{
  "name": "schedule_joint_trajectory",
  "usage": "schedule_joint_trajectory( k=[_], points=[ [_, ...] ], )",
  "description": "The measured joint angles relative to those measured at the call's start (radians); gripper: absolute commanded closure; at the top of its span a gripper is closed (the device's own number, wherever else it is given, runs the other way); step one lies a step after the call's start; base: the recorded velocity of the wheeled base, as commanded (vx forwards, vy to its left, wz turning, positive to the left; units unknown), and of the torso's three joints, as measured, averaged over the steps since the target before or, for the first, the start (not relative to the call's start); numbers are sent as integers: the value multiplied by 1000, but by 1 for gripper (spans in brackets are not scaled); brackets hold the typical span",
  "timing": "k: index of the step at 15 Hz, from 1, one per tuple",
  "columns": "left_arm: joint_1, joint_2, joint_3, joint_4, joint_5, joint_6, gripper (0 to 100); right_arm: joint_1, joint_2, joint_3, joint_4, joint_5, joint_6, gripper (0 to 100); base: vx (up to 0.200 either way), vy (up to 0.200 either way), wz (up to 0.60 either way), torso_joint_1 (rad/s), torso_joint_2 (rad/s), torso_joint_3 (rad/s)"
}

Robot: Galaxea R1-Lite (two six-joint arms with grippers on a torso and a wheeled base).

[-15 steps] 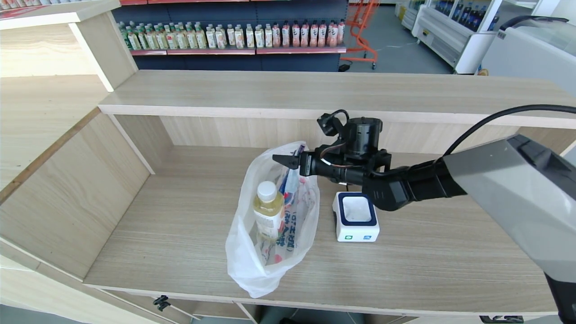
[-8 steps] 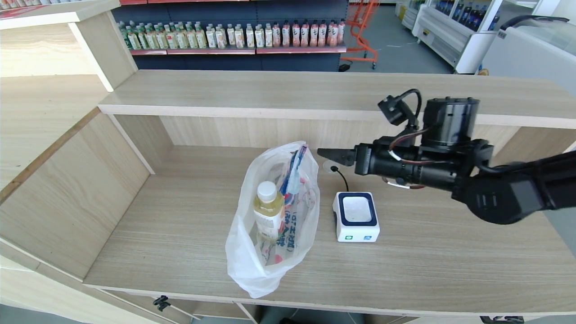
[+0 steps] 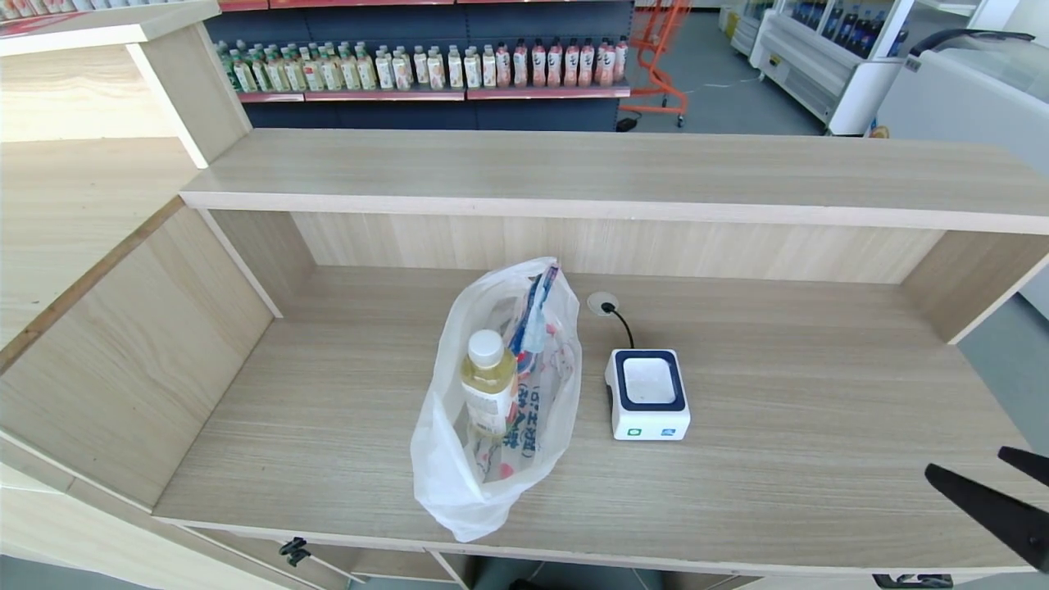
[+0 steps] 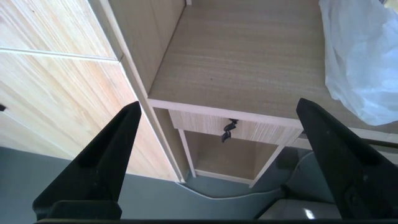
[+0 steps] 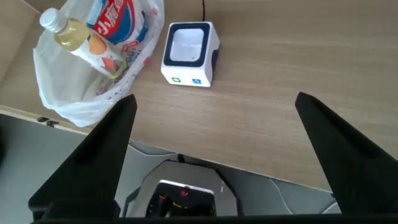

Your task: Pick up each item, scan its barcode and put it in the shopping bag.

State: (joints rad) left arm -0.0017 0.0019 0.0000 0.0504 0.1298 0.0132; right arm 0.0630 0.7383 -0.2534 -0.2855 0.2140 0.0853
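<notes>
A clear plastic shopping bag (image 3: 492,393) stands on the wooden counter, holding a yellow drink bottle (image 3: 488,383) with a white cap and a colourful snack packet (image 3: 531,328). The bag (image 5: 93,62) and bottle (image 5: 71,34) also appear in the right wrist view. A white barcode scanner (image 3: 648,394) with a dark-framed window sits just right of the bag; it shows again as the scanner (image 5: 189,53). My right gripper (image 3: 996,492) is open and empty at the counter's front right corner, its fingers (image 5: 339,155) wide apart. My left gripper (image 4: 217,168) is open and empty, above the counter's front left edge.
The counter (image 3: 778,459) has a raised back ledge (image 3: 574,176) and wooden side walls (image 3: 139,360). A cable (image 3: 621,324) runs from the scanner to a hole in the counter. A drawer with a key (image 4: 229,129) sits under the front edge. Shop shelves stand behind.
My right arm has pulled back from above the bag, swinging right past the scanner and out to the counter's front right corner. The bag and its contents have stayed put.
</notes>
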Motion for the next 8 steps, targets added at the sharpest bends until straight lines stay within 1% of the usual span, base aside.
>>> schedule_joint_trajectory(
  k=[2, 4, 5, 6, 7, 8],
  points=[
    [0, 0, 0, 0, 0, 0, 0, -39, -269, 110, 101, -66, -39, 0, 0, 0, 0, 0, 0, 0],
    [0, 0, 0, 0, 0, 0, 0, -51, -487, 182, 168, -127, -75, 0, 0, 0, 0, 0, 0, 0],
    [0, 0, 0, 0, 0, 0, 0, -54, -573, 209, 202, -193, -84, 0, 0, 0, 0, 0, 0, 0],
    [0, 0, 0, 0, 0, 0, 0, -56, -629, 227, 229, -282, -68, 0, 0, 0, 0, 0, 0, 0],
    [0, 0, 0, 0, 0, -1, 0, -58, -667, 239, 252, -307, -48, 0, 0, 0, 0, 0, 0, 0],
    [0, 0, 0, 0, 0, 0, 0, -59, -694, 246, 257, -309, -43, 0, 0, 0, 0, 0, 0, 0]
  ],
)
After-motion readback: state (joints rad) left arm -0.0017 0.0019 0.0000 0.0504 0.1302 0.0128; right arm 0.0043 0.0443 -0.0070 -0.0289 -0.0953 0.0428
